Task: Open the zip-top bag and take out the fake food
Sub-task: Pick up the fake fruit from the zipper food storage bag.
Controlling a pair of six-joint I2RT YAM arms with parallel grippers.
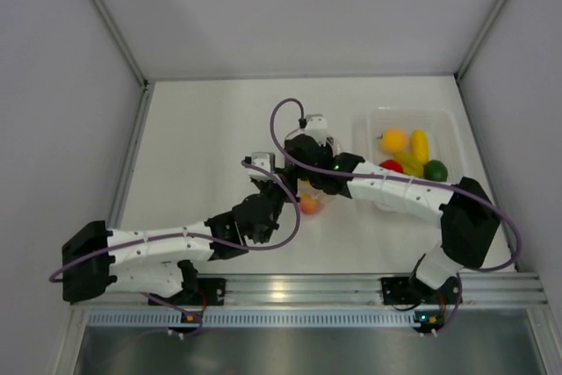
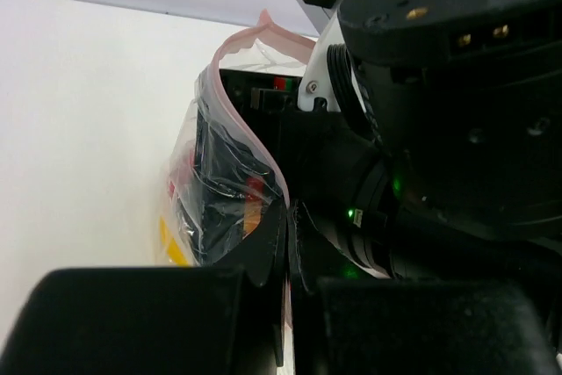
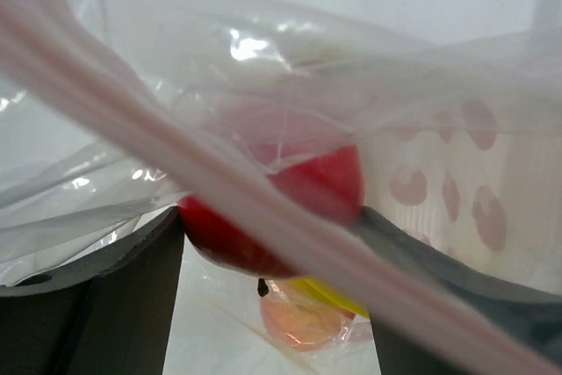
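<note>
The left gripper (image 2: 287,234) has its jaws pressed together. In the left wrist view they pinch the edge of the zip-top bag (image 2: 209,151) at the lower centre of the frame, with the pink zip strip (image 2: 263,31) curving up from the jaws toward the top centre. This holds one side of the bag mouth away from the other, and the mouth stands open. The black body of the right arm (image 2: 457,111) fills the right half of this view and reaches into the opening. Dark parts show through the clear film, but I cannot tell exactly which parts they are.

The right gripper (image 3: 272,215) has its jaws spread wide. In the right wrist view a red fruit (image 3: 325,177) of the fake food sits between the two grey fingers (image 3: 88,305) at the centre of the frame. Its sides meet both fingers, so the jaws seem to grip it. The zip strip crosses in front of it from upper left to lower right. Below the red fruit lie a yellow piece (image 3: 338,298) and a peach piece (image 3: 299,322), in the lower centre.

In the top view the bag is at the centre of the frame on the white worktop (image 1: 211,129), between the two wrists. A clear tray (image 1: 373,120) at the upper right holds other pieces: orange, yellow, red and green.
</note>
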